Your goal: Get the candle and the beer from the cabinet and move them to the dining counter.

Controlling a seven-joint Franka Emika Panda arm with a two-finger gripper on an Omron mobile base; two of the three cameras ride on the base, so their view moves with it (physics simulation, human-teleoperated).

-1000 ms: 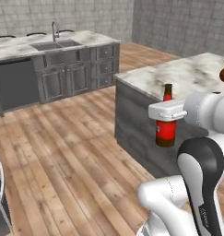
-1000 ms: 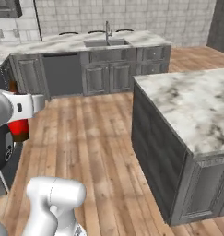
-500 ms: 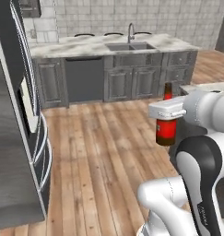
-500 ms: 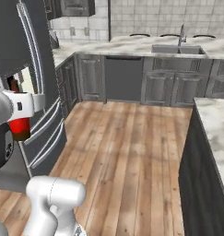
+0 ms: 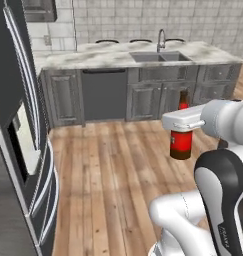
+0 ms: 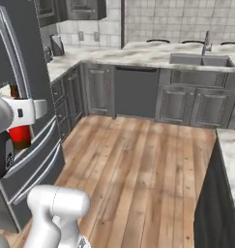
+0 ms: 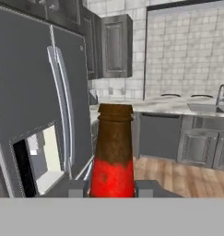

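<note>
Gripper (image 5: pixel 182 131) clamped on beer (image 5: pixel 181 141) below neck, bottle upright so it won't slip en route to dining desk

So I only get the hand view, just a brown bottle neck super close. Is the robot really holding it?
Observer: Yes. In the left base view the pincer is shut on the dark brown glass beer bottle with the red label, below its neck.
Operator: Is the bottle standing on something?
Observer: No, it hangs upright in the air over the wooden plank floor.
Operator: What's on the other side of the room?
Observer: The right base view shows the corner of a white marble-topped counter at the right edge.
</note>
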